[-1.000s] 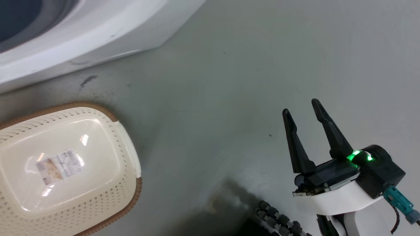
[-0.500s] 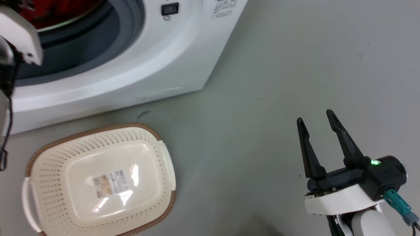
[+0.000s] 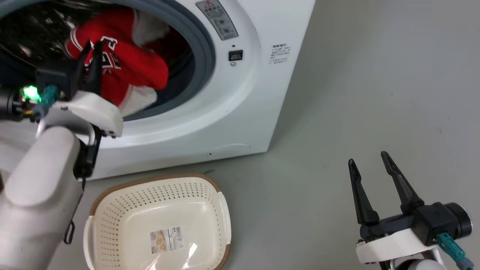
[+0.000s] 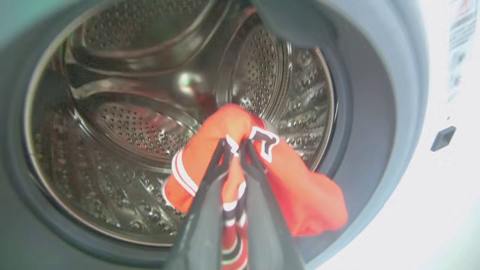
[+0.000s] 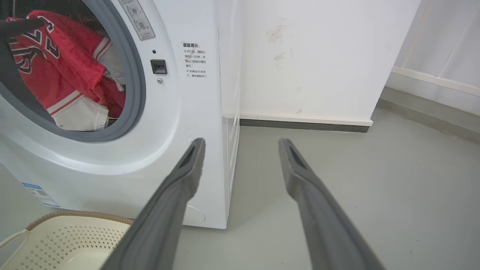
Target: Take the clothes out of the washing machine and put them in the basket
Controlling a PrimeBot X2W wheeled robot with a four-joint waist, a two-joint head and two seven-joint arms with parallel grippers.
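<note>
The white washing machine (image 3: 240, 112) stands open at the upper left, its steel drum (image 4: 142, 131) behind a grey rubber ring. In its mouth hangs a red jersey (image 3: 127, 67) with white trim and lettering, and my left gripper (image 3: 93, 48) is shut on a raised fold of it (image 4: 232, 120). A plain red fold (image 4: 311, 202) droops beside the fingers; I cannot tell whether it is a separate garment. The cream basket (image 3: 131, 210) sits on the floor below the opening, holding only a label. My right gripper (image 3: 367, 157) hovers open over the floor, right of the machine.
Grey floor (image 3: 337, 93) stretches right of the machine and basket. A white wall (image 5: 318, 56) with a dark skirting strip runs behind the machine's right side. My pale left forearm (image 3: 37, 187) lies between the basket and the picture's left edge.
The head camera has swung up and to the left, so the drum opening, the jersey and my left arm have come into the picture. The right gripper stays open.
</note>
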